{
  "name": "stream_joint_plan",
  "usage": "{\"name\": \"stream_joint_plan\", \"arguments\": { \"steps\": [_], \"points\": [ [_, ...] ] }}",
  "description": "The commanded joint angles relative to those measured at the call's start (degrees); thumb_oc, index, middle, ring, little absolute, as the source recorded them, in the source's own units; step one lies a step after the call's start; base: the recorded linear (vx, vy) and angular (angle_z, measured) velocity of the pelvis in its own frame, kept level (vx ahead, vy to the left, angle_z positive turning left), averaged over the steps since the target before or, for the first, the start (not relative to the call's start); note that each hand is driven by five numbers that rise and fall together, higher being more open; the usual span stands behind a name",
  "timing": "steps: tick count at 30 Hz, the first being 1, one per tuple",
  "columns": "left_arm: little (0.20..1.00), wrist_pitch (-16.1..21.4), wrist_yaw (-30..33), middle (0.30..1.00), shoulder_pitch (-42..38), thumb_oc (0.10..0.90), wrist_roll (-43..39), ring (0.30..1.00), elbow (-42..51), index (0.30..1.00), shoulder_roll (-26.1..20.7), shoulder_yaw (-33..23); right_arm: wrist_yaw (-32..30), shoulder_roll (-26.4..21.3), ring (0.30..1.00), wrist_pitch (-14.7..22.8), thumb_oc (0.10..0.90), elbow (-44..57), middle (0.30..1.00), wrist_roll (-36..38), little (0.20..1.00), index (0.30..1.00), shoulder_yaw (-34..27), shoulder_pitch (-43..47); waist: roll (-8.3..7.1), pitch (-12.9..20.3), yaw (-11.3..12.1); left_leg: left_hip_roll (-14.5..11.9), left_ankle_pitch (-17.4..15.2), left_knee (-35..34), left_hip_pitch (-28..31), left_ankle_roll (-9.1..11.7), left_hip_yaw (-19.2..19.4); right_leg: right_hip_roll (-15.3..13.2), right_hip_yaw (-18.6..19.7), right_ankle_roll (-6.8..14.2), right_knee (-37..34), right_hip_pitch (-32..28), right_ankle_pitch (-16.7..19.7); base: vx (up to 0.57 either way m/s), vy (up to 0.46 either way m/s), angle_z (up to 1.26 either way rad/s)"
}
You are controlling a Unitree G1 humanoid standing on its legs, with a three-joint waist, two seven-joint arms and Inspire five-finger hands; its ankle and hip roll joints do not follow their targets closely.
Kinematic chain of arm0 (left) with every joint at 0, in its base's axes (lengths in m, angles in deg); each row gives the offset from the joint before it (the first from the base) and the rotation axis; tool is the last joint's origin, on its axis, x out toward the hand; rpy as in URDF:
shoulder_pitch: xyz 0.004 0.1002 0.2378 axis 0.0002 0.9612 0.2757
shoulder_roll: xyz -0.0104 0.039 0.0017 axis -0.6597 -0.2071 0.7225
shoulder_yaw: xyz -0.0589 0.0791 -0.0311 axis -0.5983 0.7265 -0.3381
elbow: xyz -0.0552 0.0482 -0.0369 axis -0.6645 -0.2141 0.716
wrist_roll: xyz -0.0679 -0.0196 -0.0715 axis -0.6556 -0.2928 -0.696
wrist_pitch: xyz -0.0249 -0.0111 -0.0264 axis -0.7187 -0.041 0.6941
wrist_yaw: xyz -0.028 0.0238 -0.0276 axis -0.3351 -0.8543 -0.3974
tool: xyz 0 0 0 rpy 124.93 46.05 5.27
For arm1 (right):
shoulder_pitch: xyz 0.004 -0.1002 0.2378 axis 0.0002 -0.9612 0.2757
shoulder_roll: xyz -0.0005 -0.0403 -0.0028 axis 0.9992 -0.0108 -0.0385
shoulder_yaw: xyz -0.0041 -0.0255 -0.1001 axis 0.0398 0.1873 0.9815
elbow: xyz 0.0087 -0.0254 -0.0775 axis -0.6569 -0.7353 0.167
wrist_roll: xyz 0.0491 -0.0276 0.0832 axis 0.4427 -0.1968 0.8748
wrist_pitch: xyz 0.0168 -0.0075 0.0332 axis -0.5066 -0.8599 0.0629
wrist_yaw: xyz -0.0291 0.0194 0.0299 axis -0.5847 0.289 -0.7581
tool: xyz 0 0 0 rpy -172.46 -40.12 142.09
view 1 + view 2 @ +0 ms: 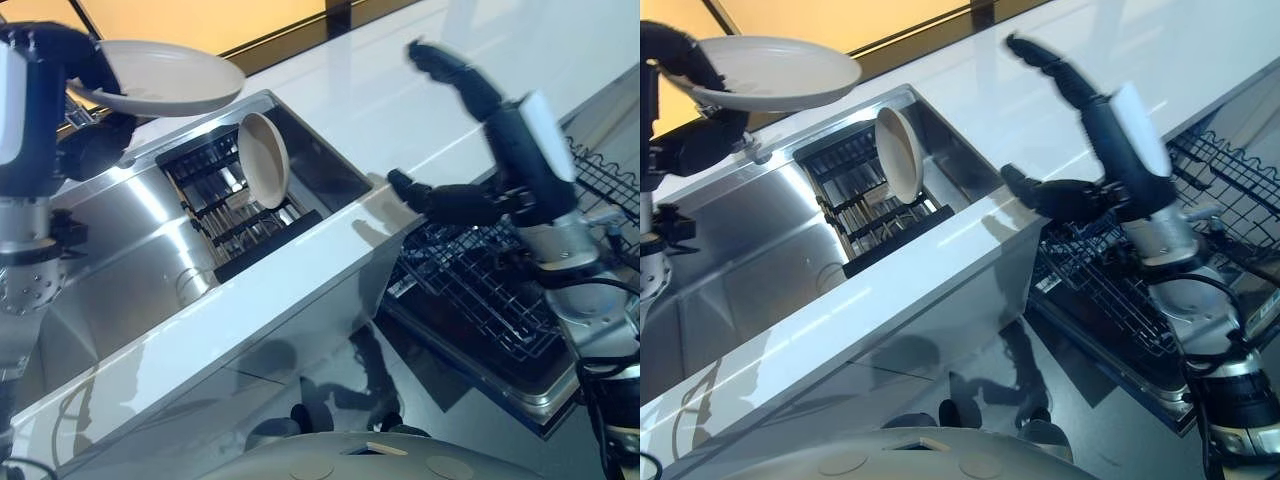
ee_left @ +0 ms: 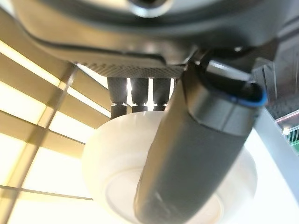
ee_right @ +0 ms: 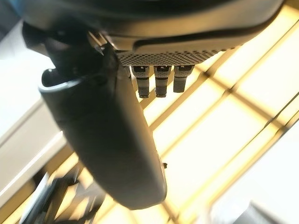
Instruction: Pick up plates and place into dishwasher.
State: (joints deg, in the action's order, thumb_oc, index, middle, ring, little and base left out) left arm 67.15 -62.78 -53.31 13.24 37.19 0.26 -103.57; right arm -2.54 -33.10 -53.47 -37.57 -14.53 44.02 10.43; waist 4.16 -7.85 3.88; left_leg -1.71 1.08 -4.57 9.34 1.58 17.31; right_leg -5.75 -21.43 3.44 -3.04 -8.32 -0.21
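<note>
Left hand [image 1: 70, 60] is up at the far left, above the sink's back edge, clamped on the rim of a white plate [image 1: 165, 75]. Plate is held roughly level, tipped slightly, upper face toward the camera, clear of everything below it. Left wrist view confirms the hold: thumb [image 2: 196, 154] lies across the plate's underside, fingers [image 2: 140, 95] curl over the far rim.

Second plate [image 1: 265, 158], cream-coloured, stands on edge in a black dish rack [image 1: 235, 215] that sits inside the stainless steel sink [image 1: 120, 240]. It leans a little, face toward the left hand, below and to the right of the lifted plate, not touching it.

Right hand [image 1: 500, 150] is raised over the white countertop [image 1: 380, 100] with nothing in it. Fingers [image 1: 445, 70] stretch upward and are spread loosely; thumb [image 1: 435, 198] points out toward the sink. Right wrist view shows the fingers straight, nothing between them and the thumb.

Dishwasher rack [image 1: 490, 290], dark wire, is pulled out below the counter edge on the right side, under the right forearm. Another wire rack section [image 1: 605, 175] shows behind the right arm.
</note>
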Motion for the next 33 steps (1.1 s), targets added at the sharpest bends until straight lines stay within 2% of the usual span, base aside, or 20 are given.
{"name": "stream_joint_plan", "arguments": {
  "steps": [1, 6, 15, 18, 25, 33],
  "points": [
    [0.2, 0.4, -4.1, 0.3, -8.2, 0.1, -7.8, 0.3, 1.6, 0.3, -5.1, 1.9, -2.5, -0.2, 0.9, 1.2, 0.8, 1.8, 0.9, -0.9, 0.9, 0.9, -0.4, 8.5, -3.14, 4.2, -0.7, 4.5, -6.3, 3.1, -3.1, -1.4, -0.7, -1.0, -2.3, 3.5, 4.3, 1.8, -4.6, 0.0, 0.0, 0.0],
    [0.2, 0.1, -11.2, 0.3, -13.4, 0.1, -11.4, 0.3, 2.2, 0.3, -1.9, 8.0, -3.6, 0.3, 0.9, 0.4, 0.8, 1.1, 0.9, -4.0, 0.9, 0.9, 3.7, 13.2, -3.16, 4.1, -0.6, 4.5, -6.1, 3.0, -2.8, -1.4, -1.2, -0.6, -1.8, 3.4, 4.7, 1.7, -4.7, 0.0, 0.0, 0.0],
    [0.2, 0.2, -17.1, 0.3, -15.0, 0.1, -14.2, 0.3, 3.0, 0.3, 2.1, 11.6, -12.6, 4.6, 0.9, 1.5, 0.8, 2.3, 0.9, -7.9, 0.9, 0.9, 5.1, 15.2, -2.81, 3.9, -0.7, 4.7, -6.1, 2.6, -2.0, -1.5, -1.6, -0.2, -1.3, 3.5, 4.6, 1.4, -4.5, 0.0, 0.0, 0.0],
    [0.2, 0.4, -18.0, 0.3, -14.5, 0.1, -15.6, 0.3, 3.8, 0.3, 3.7, 12.4, -9.2, 5.5, 0.9, 1.0, 0.8, 2.7, 0.9, -6.5, 0.9, 0.9, 5.8, 14.8, -2.71, 3.9, -0.7, 4.8, -6.0, 2.4, -1.9, -1.6, -1.8, 0.1, -1.0, 3.5, 4.6, 1.3, -4.6, 0.0, 0.0, 0.0],
    [0.2, 1.6, -15.8, 0.3, -15.4, 0.1, -16.7, 0.3, 4.9, 0.3, 6.5, 14.0, -3.8, 6.6, 0.9, -3.5, 0.8, 1.7, 0.9, -1.2, 0.9, 0.9, 8.5, 15.0, -2.97, 4.0, -0.9, 4.8, -5.7, 2.2, -1.7, -1.5, -2.2, 0.5, -0.4, 3.0, 4.5, 1.0, -4.6, 0.0, 0.0, 0.0],
    [0.2, -0.2, -10.9, 0.3, -17.8, 0.1, -12.6, 0.3, 5.5, 0.3, 6.6, 14.8, 0.3, 7.5, 0.9, -9.0, 0.8, 0.6, 0.9, 0.5, 0.9, 0.9, 10.7, 15.6, -3.13, 4.2, -1.2, 4.9, -5.2, 1.8, -1.4, -1.2, -2.3, 0.6, -0.3, 2.9, 3.9, 0.6, -4.3, 0.0, 0.0, 0.0]
  ]
}}
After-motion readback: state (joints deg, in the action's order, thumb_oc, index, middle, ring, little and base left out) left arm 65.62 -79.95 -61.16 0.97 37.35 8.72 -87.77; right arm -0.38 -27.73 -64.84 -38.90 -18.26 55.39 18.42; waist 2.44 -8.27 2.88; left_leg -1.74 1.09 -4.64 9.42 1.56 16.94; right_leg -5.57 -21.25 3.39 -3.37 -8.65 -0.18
